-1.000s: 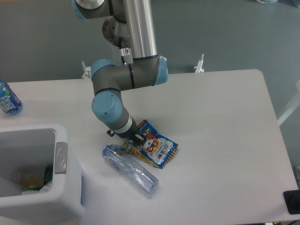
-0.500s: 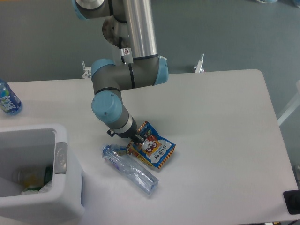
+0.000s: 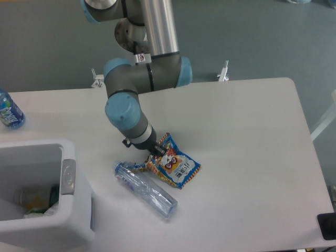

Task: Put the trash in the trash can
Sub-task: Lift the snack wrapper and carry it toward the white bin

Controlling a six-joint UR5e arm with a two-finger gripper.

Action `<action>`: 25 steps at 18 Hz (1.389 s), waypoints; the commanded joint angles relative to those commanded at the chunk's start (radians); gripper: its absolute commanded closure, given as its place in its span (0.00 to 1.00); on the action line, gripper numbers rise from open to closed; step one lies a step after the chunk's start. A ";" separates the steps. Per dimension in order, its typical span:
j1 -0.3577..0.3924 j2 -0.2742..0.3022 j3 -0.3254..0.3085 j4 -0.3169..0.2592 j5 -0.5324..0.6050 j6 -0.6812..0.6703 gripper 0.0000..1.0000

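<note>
Blue and orange foil of the packet (image 3: 176, 165) is lying on the white counter (image 3: 247, 131), and its upper left corner is sitting just at the jaws. The gripper (image 3: 159, 151) is pointing down at that corner, and the corner is looking a little raised, so I judge the jaws are pinching the packet there; the fingers themselves are too small and dark to be sure of this. From the jaws the packet is stretching away to the lower right, flat and shiny, with a cartoon face in its middle.

Just below the jaws, and a bit to the left, the crushed bottle (image 3: 147, 190) is lying on its side. It is clear, dented plastic with a pale label, and its long axis is running from upper left to lower right, almost parallel to the packet. The two are looking close together, maybe touching at the edge.

Well to the left of the jaws, and lower in the view, the bin (image 3: 68, 210) is standing, white, boxy, with thick round walls and a grey oval patch on its rim. Some rubbish is already showing inside. So the carry will need to go leftward. An upright bottle with blue label (image 3: 9, 110) is standing far to the left.
</note>
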 joint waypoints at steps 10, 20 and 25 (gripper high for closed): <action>0.190 0.181 0.187 -0.022 -0.463 -0.196 0.90; 0.161 0.186 0.386 -0.002 -0.683 -0.825 0.90; 0.042 0.181 0.462 0.020 -0.684 -0.922 0.90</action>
